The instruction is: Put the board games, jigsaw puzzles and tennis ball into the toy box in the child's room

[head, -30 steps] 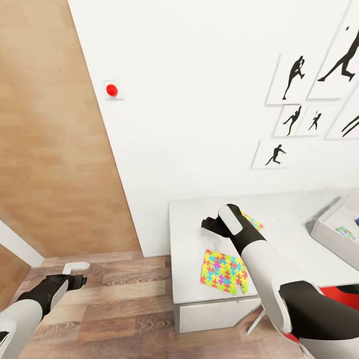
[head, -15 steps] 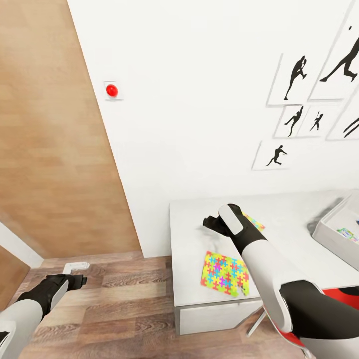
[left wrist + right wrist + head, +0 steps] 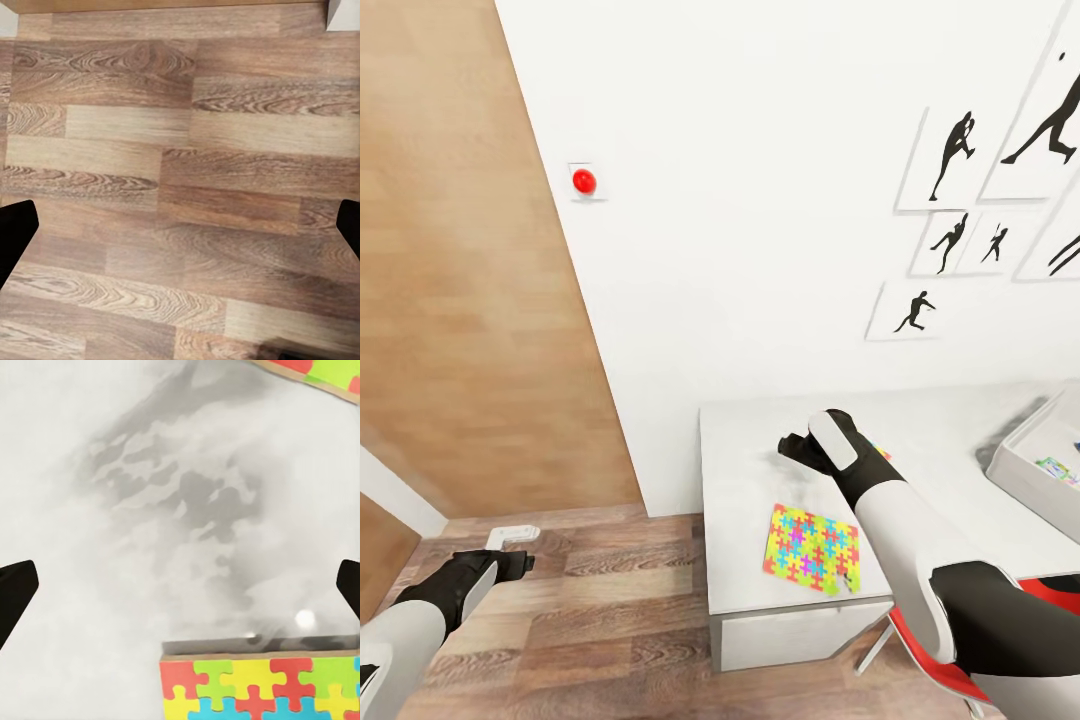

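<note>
On the white table one jigsaw puzzle lies flat near the front edge. A second jigsaw puzzle lies farther back, mostly hidden by my right arm. My right gripper hovers open over bare tabletop between the two; the right wrist view has one puzzle at one edge and a corner of the other puzzle opposite. The toy box sits at the table's right end with a bit of colourful print inside. My left gripper hangs open over the floor. Tennis ball and bed are out of view.
A white wall with black silhouette pictures and a red button rises behind the table. A wooden panel stands at the left. A small white object lies on the wood floor. A red chair sits under my right arm.
My right gripper has drifted a little to the right over the table, covering more of the far puzzle. The left arm has stayed put.
</note>
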Robot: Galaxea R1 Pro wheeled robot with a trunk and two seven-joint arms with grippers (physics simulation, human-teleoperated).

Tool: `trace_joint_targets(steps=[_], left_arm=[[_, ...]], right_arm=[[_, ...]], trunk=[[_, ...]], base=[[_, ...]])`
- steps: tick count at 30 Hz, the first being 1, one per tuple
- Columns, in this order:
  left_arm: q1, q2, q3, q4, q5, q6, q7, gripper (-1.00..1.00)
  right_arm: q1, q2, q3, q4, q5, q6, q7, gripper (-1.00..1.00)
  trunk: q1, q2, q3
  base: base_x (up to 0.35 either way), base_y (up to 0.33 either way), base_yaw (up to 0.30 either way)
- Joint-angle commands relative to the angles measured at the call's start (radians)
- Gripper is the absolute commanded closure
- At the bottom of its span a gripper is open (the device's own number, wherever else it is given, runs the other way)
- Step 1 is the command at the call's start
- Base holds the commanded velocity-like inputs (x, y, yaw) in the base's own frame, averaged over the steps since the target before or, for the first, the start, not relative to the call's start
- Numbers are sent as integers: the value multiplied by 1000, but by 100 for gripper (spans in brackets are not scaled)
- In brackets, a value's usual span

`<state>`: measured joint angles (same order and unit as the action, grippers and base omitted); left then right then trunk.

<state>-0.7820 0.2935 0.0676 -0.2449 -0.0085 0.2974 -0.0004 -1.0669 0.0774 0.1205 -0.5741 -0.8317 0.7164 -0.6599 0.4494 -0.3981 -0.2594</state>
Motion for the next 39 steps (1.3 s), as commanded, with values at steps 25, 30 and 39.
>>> trace_joint_targets(steps=[25, 30, 39], left_arm=[[0, -1, 7, -2, -1, 6, -1, -100], [0, -1, 7, -2, -1, 6, -1, -100], [0, -1, 7, -2, -1, 5, 0, -100]], right_arm=[[1, -2, 7, -1, -10, -1, -10, -100], [1, -2, 7, -1, -10, -1, -10, -100], [1, -3, 7, -1, -10, -2, -9, -100]], trunk=[[1, -2, -29], [1, -2, -36], [1, -2, -51]], base=[[0, 0, 0], [0, 0, 0], [-1, 0, 0]])
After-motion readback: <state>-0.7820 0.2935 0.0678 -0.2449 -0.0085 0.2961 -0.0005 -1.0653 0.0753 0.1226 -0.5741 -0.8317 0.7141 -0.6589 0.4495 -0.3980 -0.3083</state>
